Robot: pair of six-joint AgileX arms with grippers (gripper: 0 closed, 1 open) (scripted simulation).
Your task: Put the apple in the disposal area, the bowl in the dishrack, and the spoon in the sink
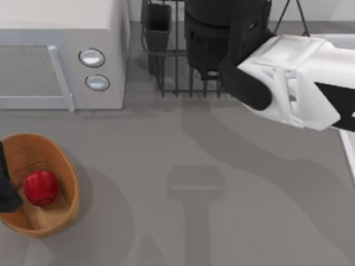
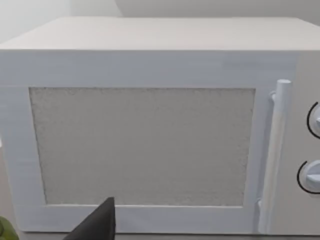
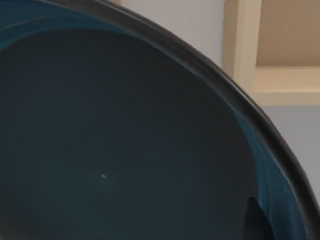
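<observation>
Over the dishrack [image 1: 177, 66], right arm [image 1: 288, 83].

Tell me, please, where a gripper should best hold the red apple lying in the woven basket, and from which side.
Probably from straight above, across the apple's rounded sides: the basket wall rings it, blocking a level approach, while its top is open.
</observation>
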